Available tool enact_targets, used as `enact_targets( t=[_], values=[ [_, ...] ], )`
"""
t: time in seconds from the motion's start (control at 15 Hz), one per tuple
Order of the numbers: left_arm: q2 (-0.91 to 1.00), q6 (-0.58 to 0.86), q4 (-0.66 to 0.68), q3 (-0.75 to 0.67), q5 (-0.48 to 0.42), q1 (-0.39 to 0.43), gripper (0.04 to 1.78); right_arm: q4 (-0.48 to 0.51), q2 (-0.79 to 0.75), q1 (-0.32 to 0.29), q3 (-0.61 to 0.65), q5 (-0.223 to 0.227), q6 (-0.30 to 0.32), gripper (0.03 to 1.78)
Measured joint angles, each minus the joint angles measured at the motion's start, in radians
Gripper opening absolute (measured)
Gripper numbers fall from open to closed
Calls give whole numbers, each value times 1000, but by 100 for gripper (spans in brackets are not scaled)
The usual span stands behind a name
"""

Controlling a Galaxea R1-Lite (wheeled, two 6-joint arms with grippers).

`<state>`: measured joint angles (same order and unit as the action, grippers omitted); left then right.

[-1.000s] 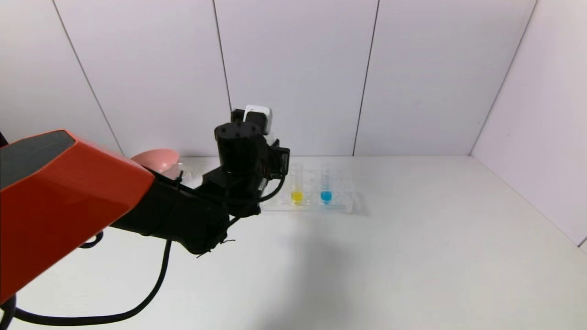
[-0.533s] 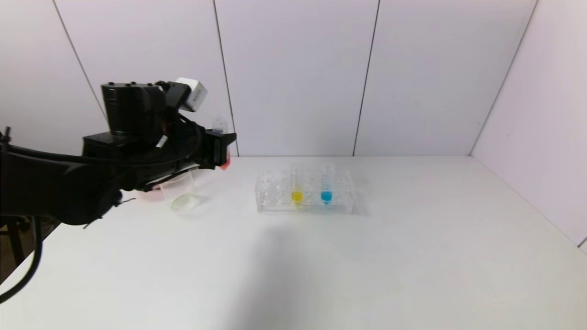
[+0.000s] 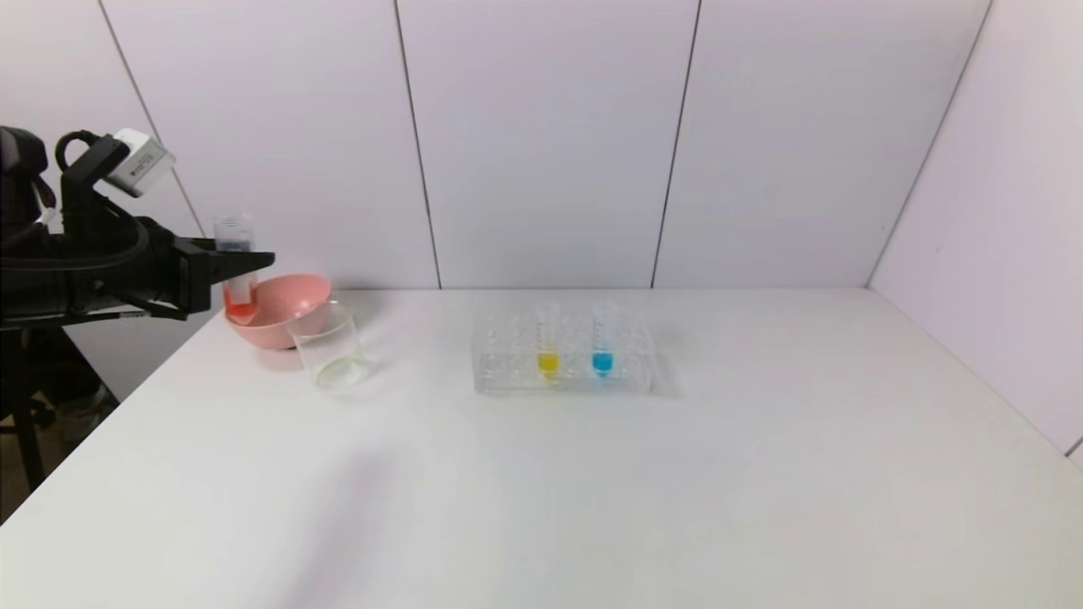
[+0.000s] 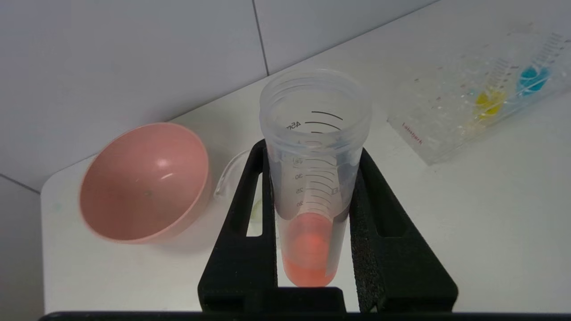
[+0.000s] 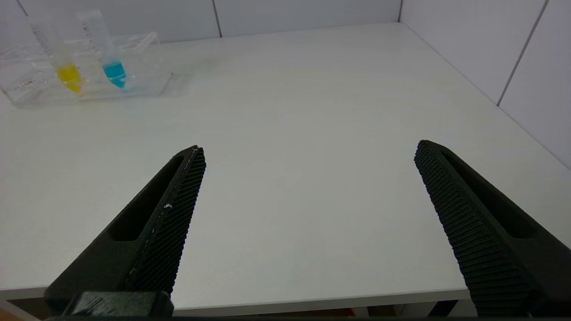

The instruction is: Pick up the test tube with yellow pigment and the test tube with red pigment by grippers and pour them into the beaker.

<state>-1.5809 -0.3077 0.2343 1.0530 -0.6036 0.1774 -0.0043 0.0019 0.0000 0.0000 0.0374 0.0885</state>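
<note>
My left gripper [image 3: 241, 264] is shut on the test tube with red pigment [image 3: 239, 279], holding it upright at the far left, above the pink bowl's left side and left of the beaker [image 3: 330, 348]. In the left wrist view the tube [image 4: 312, 178] sits between my black jaws [image 4: 312, 154] with red liquid at its tip. The test tube with yellow pigment [image 3: 547, 338] stands in the clear rack [image 3: 508, 372] at the table's middle; it also shows in the right wrist view [image 5: 58, 53]. My right gripper [image 5: 310, 154] is open and empty over the table's near edge.
A pink bowl [image 3: 292, 300] stands just behind the beaker at the back left. A blue-liquid tube [image 3: 601, 338] stands in the rack beside the yellow one. White walls close the back and right side.
My left arm has swung from the rack to the far left, carrying the red tube out of the rack and over to the pink bowl. The beaker has come into full view.
</note>
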Motion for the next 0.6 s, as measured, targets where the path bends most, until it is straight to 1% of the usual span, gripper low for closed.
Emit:
enact_targets(
  t=[0.13, 0.27, 0.47, 0.6],
  values=[
    [-37, -98, -98, 69, -62, 80, 47, 0, 0, 0, 0, 0, 0, 171],
    [-94, -168, -175, 156, -94, 128, 47, 0, 0, 0, 0, 0, 0, 171],
    [-189, -278, -318, 311, -106, 151, 47, 0, 0, 0, 0, 0, 0, 171],
    [-253, -363, -450, 437, -105, 150, 47, 0, 0, 0, 0, 0, 0, 171]
  ],
)
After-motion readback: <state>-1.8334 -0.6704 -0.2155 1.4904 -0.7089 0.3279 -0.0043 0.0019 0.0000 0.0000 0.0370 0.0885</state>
